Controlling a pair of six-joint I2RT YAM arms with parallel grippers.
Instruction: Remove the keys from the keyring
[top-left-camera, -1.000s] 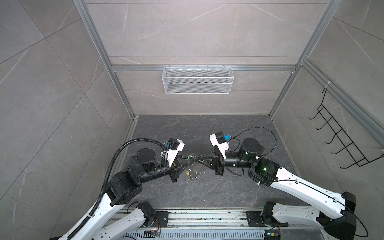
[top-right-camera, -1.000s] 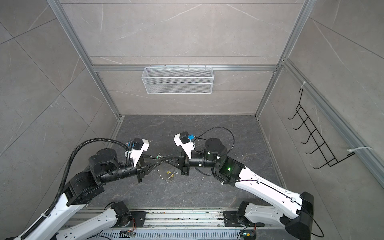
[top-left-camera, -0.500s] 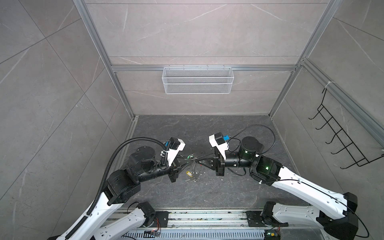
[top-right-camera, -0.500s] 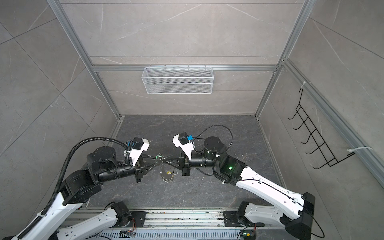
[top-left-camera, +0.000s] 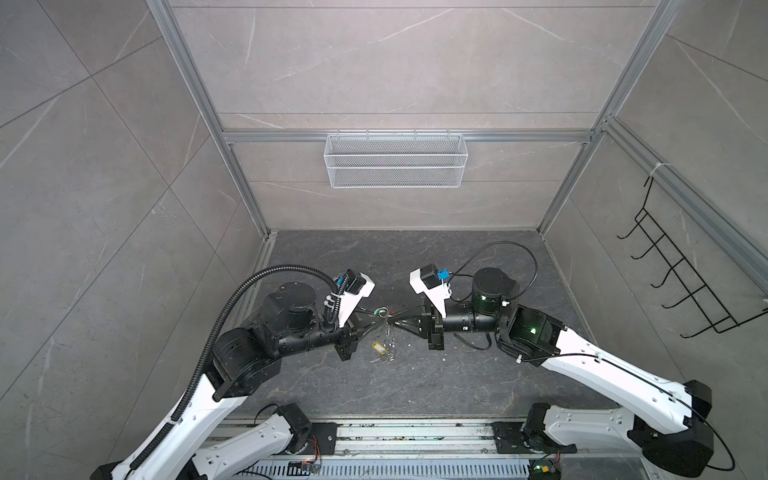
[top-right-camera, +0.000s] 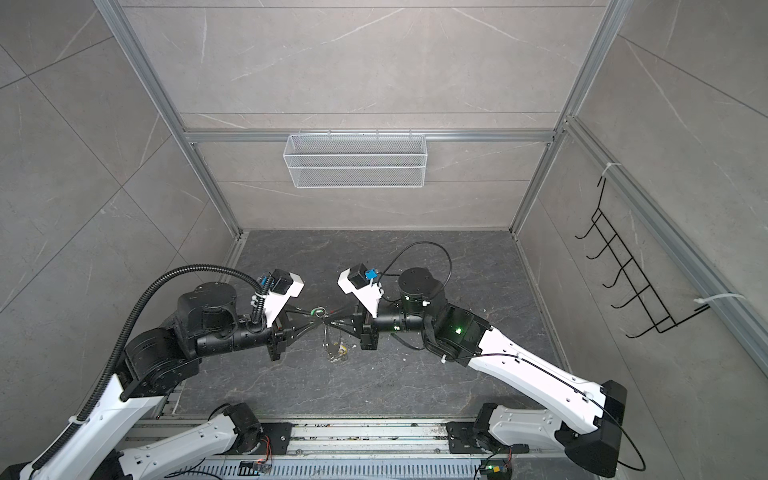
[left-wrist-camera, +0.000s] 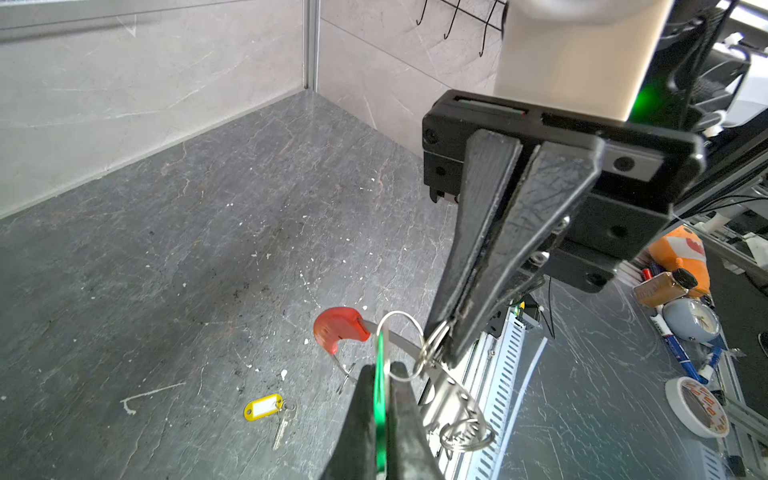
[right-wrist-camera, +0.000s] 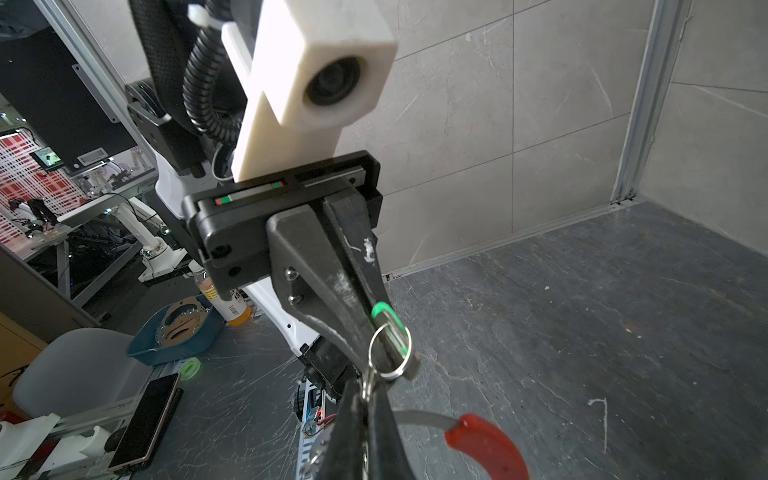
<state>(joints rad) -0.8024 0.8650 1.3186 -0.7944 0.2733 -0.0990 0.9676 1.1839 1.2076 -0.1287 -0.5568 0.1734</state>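
In almost the same place as a second ago, the left fingers (left-wrist-camera: 361, 415) and right fingers (left-wrist-camera: 490, 232) meet tip to tip above the middle of the bench (top-left-camera: 415, 395), though the arms themselves have shifted. Also not at rest seems to be the keyring (right-wrist-camera: 424, 417), which hangs below the tips as a pale smear in both top views and is probably swinging. The left fingers are closed narrow on the green tag (left-wrist-camera: 379, 374), gripping it edge-on. The right fingers are pressed together on the small split rings (left-wrist-camera: 432, 347) beside that tag; whether the hoop's own wire is also in that pinch I cannot tell. The keyring's red sleeve (left-wrist-camera: 338, 328) sits just beyond the two sets of tips, clear of the bench. The yellow-tagged key (left-wrist-camera: 266, 408) lies flat on the bench below, apart from the hoop and where it lay a second ago. By my reading one key is off and the green one is still linked, so working it free of the hoop looks like the step in hand.
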